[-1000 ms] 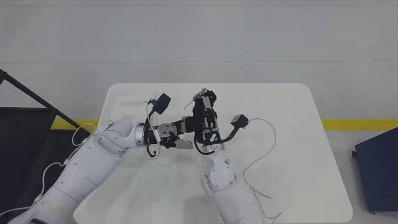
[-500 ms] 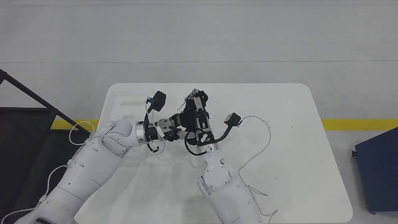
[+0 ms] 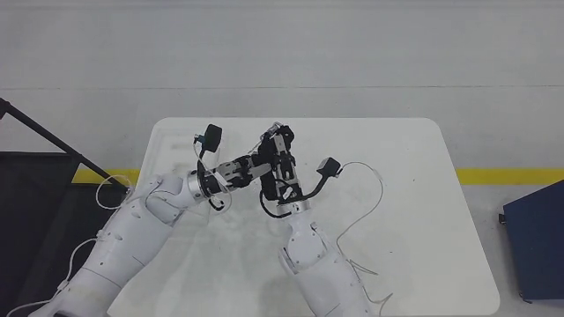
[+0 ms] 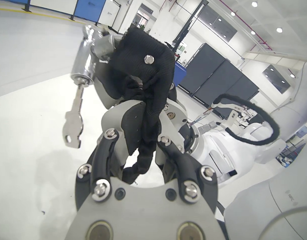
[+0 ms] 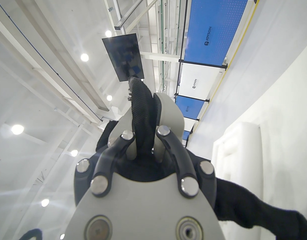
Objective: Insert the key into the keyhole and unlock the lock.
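Observation:
A silver lock cylinder [image 4: 83,56] is held up above the white table [image 3: 397,229] at the tip of my right gripper [image 4: 105,48], which is shut on it with black cloth over the fingers. A silver key [image 4: 73,123] sits in the keyhole, its head hanging free. My left gripper [image 4: 140,116] is just beside the key, fingers shut with black cloth between them, not touching it. From above, the left gripper [image 3: 256,165] lies close against the upright right gripper [image 3: 278,141] over the table's back middle. In the right wrist view, the right gripper [image 5: 143,96] points at the ceiling and hides the lock.
A thin white cable [image 3: 374,202] loops from the right arm over the table's right half. A dark slanted pole [image 3: 44,136] stands off the table's left side. A yellow floor line [image 3: 511,176] runs under the table.
The left gripper has moved a little beside the right gripper, and its wrist has turned. The right gripper with the lock has shifted slightly left.

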Action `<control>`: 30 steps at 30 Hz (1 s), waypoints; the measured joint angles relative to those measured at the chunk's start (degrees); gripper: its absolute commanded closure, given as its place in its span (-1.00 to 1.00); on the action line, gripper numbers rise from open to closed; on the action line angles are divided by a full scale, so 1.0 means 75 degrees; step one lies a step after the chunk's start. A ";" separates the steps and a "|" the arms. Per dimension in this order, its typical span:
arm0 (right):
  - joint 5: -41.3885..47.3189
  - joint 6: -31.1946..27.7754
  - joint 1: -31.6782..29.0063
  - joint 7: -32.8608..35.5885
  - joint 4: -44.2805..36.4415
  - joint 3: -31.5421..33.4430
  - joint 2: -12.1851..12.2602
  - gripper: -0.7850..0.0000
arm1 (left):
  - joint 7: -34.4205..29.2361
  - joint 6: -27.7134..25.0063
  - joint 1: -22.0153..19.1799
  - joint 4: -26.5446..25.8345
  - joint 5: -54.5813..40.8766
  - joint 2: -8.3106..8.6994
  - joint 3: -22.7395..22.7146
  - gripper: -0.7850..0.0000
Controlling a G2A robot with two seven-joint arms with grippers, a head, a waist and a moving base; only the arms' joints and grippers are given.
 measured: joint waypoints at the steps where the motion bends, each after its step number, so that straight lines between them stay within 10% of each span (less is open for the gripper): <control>1: -0.0010 -0.0008 -0.0013 0.0000 -0.0009 0.0017 0.0005 1.00 | 0.0090 0.0001 0.0035 -0.0025 0.0056 -0.0003 -0.0043 1.00; 30: -0.0263 0.0244 -0.0530 -0.0050 -0.0234 0.0946 0.0265 1.00 | 0.1536 -0.0035 0.2471 -0.3344 0.2292 0.0424 -0.2014 1.00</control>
